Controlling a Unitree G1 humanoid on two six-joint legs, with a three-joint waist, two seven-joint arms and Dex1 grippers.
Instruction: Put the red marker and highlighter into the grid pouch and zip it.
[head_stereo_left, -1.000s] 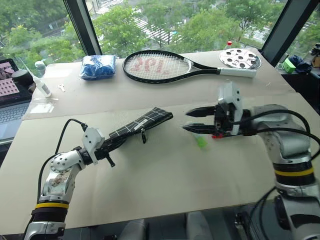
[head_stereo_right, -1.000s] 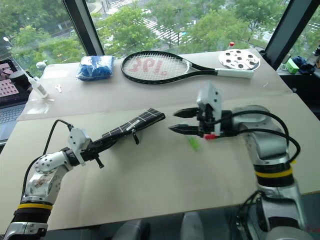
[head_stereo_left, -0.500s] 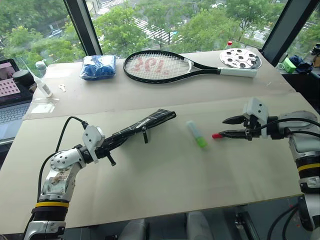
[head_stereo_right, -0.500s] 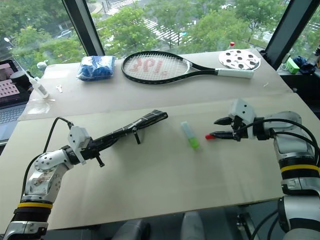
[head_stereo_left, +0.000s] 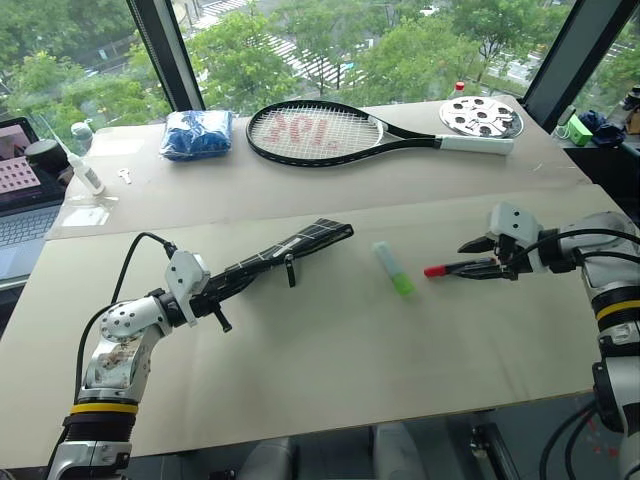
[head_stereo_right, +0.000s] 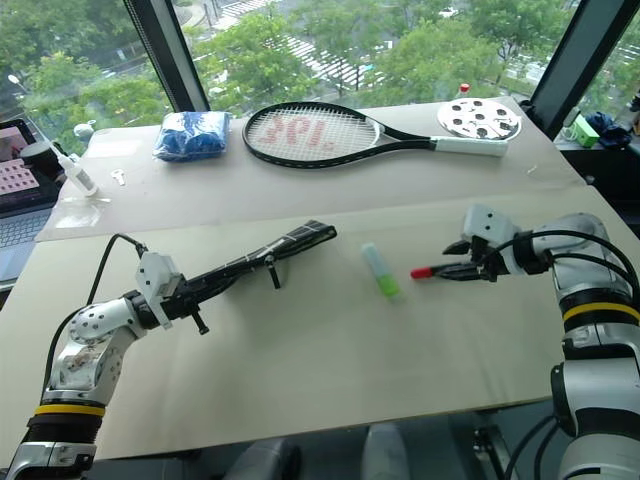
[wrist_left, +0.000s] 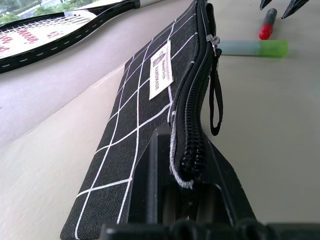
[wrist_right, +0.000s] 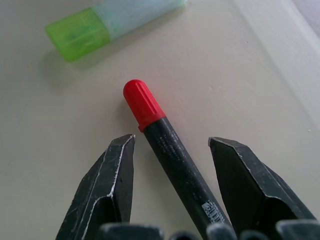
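tennis racket (head_stereo_left: 315, 133), blue cloth bundle (head_stereo_left: 196, 133), laptop (head_stereo_left: 22, 185) on table.

Bench (head_stereo_left: 330, 380) layout: grid pouch (head_stereo_left: 290, 248) left of centre, held off the surface at its near end by the left tool (head_stereo_left: 215, 292), far end pointing right. Highlighter (head_stereo_left: 393, 268) lies just right of the pouch's far end. Red marker (head_stereo_left: 447, 268) lies right of the highlighter, apart from it, between the spread fingers (wrist_right: 107, 187) of the right tool (head_stereo_left: 478, 256). Tennis racket (head_stereo_left: 330, 133) lies behind, blue cloth bundle (head_stereo_left: 196, 133) at its left, perforated disc (head_stereo_left: 479, 117) at its right.
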